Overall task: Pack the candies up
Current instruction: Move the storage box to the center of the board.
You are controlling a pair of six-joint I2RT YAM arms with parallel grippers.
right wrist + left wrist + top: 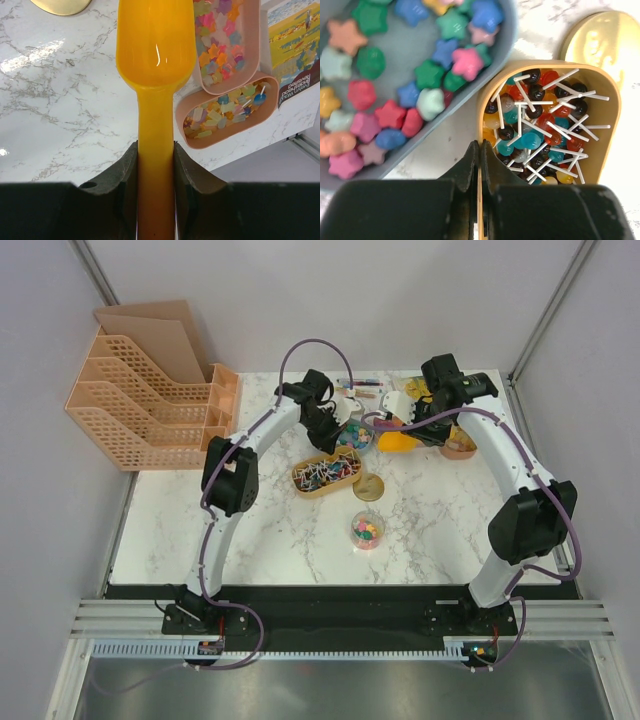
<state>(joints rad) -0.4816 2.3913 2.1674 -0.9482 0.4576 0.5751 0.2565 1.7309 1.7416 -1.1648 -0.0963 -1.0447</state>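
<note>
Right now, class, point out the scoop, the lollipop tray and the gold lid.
scoop [156,45], right wrist view, bowl.
lollipop tray [615,110], left wrist view, right rim.
gold lid [600,40], left wrist view, top face.

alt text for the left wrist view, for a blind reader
The left arm's black pincer is shut, seemingly pinching the rim of a tan oval plastic tray filled with small round lollipops on white sticks. Upper left, a grey-blue bowl holds star-shaped candies in mixed colours; a shiny gold round lid lies upper right on the white marble table.
</note>
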